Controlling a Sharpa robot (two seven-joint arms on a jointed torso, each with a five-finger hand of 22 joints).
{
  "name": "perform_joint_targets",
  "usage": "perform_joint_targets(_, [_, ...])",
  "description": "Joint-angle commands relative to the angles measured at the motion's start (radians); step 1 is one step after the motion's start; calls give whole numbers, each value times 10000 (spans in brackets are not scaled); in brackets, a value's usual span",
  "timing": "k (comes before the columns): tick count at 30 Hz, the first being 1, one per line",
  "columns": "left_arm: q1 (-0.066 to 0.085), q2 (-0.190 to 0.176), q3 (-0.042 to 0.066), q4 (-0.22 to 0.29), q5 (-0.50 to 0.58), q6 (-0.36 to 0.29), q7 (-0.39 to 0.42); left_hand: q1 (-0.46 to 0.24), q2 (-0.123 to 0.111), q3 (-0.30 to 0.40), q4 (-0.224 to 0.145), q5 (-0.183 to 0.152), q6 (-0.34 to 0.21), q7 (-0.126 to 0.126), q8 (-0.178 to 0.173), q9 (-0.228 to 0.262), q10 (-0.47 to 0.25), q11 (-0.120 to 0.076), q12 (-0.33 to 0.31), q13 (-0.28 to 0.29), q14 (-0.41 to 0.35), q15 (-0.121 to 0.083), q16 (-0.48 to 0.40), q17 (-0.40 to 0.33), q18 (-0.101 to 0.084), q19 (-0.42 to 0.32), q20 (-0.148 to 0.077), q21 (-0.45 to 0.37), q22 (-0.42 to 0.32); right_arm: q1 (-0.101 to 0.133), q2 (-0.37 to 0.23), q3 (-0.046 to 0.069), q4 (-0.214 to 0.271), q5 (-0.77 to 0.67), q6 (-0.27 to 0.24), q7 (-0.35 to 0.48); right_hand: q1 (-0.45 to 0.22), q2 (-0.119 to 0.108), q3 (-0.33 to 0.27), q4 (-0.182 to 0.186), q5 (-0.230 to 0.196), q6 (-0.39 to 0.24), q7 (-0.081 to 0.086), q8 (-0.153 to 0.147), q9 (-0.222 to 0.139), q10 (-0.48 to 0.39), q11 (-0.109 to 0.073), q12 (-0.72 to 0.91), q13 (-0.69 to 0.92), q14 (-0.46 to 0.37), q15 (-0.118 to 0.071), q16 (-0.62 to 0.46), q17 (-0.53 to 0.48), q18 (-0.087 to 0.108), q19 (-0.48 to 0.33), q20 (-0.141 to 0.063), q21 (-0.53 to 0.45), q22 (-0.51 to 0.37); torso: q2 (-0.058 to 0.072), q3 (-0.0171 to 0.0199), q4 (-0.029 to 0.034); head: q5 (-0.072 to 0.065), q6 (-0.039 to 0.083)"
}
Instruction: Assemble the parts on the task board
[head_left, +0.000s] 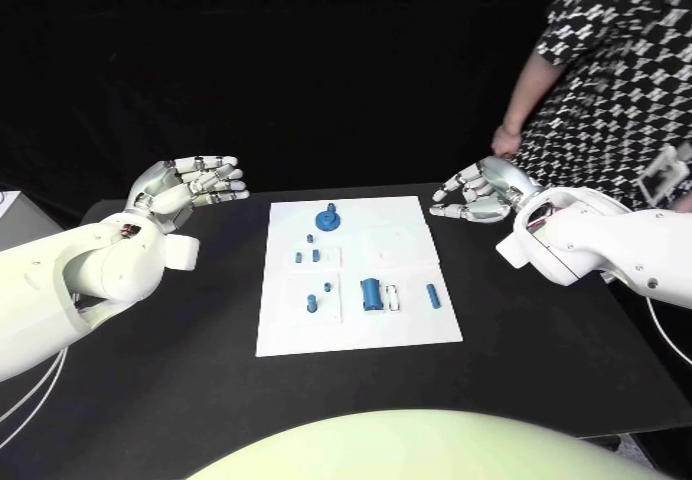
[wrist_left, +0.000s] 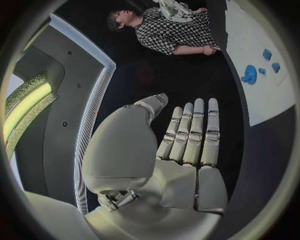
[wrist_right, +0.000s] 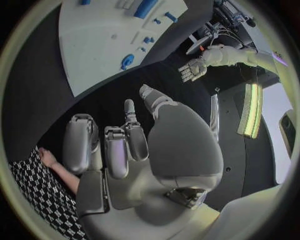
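Head view: both hands raised off the table, board untouched

Head view, looking down. Task board lies flat in the middle of the black table, long side running away from the robot. Blue parts sit on it: a round knobbed piece near the far edge, small pegs below that, and a larger cylinder with a slim pin beside it toward the near half. One more short piece lies on the left of the near half.

Left hand hovers beyond the board's far left corner, well apart from it, fingers extended and slightly fanned, holding nothing. Left wrist view confirms: fingers straight, side by side, thumb out, palm empty; board edge with the knobbed piece off to one side.

Right hand hovers just past the board's far right corner, near but not touching. Fingers loosely bent, apart, nothing between them. Right wrist view: fingers half-curled, empty; board ahead, left hand across the table.

A person in a checked top stands behind the table's far right, touching no parts.
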Motion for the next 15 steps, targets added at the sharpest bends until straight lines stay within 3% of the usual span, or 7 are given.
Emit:
perform_joint_targets(1, [4,-95,9,232,-31,286,93,73,-31,-10,-21,-14,8,61,63,-26,83,7,36,6,76,-5,85,39,66,124,-26,79,25,-73,-174,-27,320,-1631,248,-1604,56,57,-64,18,83,95,7,56,26,595,-29,187,1589,972,-61,81,2164,-83,413,-39,128,1468,-4,-10,-5,-10,2])
perform_joint_targets(8, [1,-375,9,771,-124,330,84,65,-50,-54,-40,-18,117,25,125,-155,209,-88,71,4,507,-203,967,412,43,684,-303,538,279,-263,-614,-121,1132,-2993,413,-3061,39,42,-312,213,63,249,-62,188,115,681,-81,538,1834,1032,-95,288,2439,-149,498,-64,522,1666,26,-19,-15,-160,2])
perform_joint_targets(13, [0,-450,9,950,-197,349,76,45,-70,-84,-38,-20,137,15,135,-190,235,-106,74,4,528,-237,1237,529,34,747,-352,645,354,-448,-714,-185,1446,-3593,488,-3767,13,-21,-1006,646,-56,303,-106,281,184,690,-113,598,1895,1052,-118,352,2528,-164,504,-81,626,1743,32,-60,-19,-173,2])
perform_joint_targets(15, [0,-465,9,991,-212,343,76,39,-74,-92,-37,-20,146,8,140,-200,243,-112,75,4,530,-248,1324,566,31,761,-365,678,378,-559,-716,-201,1536,-3864,537,-4040,20,-22,-1282,828,-107,300,-109,303,203,684,-113,581,1893,1053,-117,357,2534,-165,501,-81,635,1758,32,-50,-7,-193,2])
